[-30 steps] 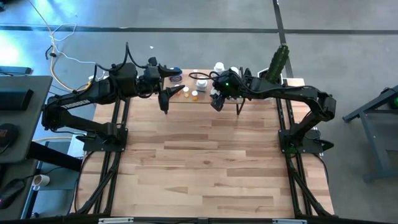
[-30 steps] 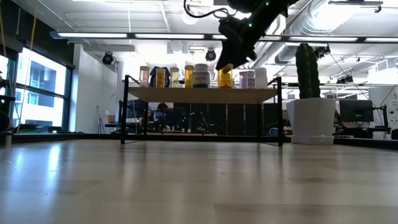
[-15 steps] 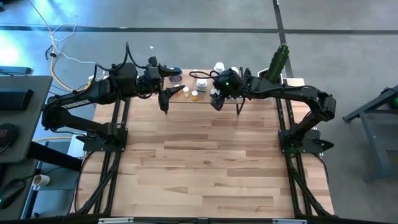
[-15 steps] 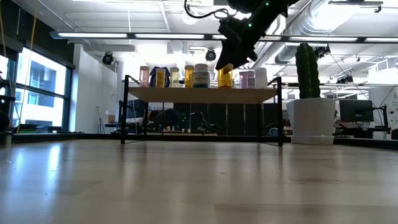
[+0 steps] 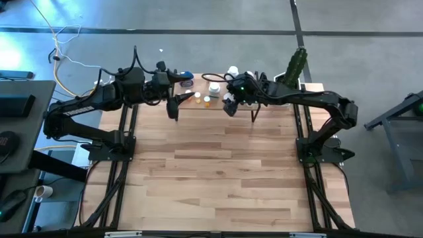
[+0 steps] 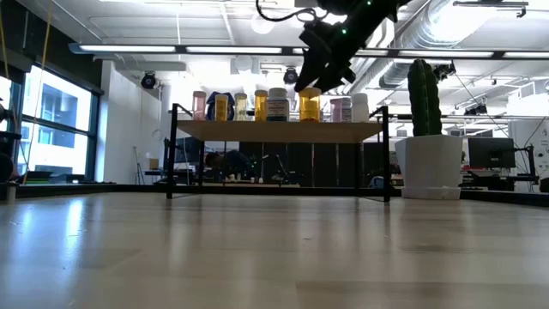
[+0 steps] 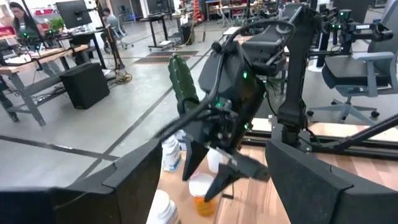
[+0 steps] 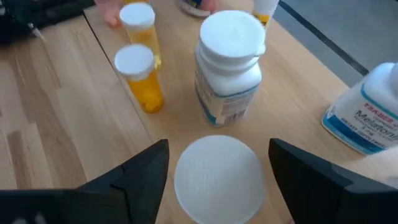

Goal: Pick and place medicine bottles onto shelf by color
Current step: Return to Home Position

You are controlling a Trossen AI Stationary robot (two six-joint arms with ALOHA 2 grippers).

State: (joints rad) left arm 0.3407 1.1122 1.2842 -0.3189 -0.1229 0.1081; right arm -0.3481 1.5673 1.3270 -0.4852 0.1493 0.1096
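Right gripper: I had it just above the orange pill bottle, fingers apart on either side of the white cap and holding nothing, which I read as the release being done.
Orange pill bottle: upright on the shelf at the tabletop's far edge, with a white bottle just beside it.
Left gripper: fingers apart and empty, waiting near the shelf's left end.
Next move: I judged that a straight lift would spare the neighbouring bottles.

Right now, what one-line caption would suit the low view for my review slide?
Right claw open just above an orange bottle in the row of medicine bottles lined up on the shelf.
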